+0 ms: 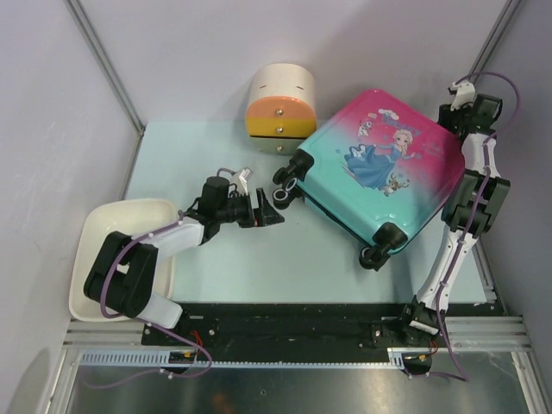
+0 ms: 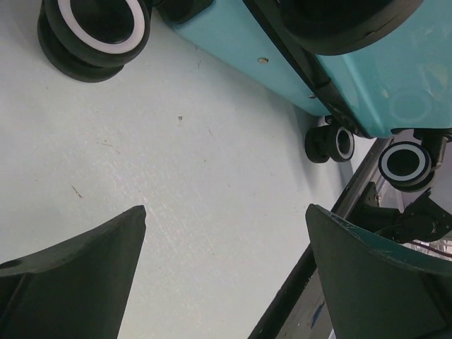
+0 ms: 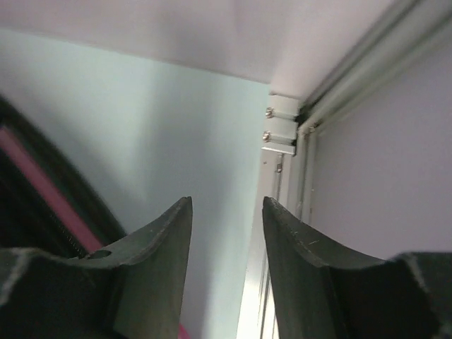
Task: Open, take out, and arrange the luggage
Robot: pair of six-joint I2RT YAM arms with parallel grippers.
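Left gripper (image 1: 274,210) is hanging wide open, empty, with the closed luggage (image 1: 379,164) lying just ahead of it. Right gripper (image 3: 227,205), half open and empty beside the luggage's rim, should be closing only on the zip pull.

A cream cylindrical box (image 1: 280,108) with an orange drawer over a yellow one is standing at the far edge of the pale green bench (image 1: 216,267). A shallow white tray (image 1: 102,226) is lying at the near left corner.
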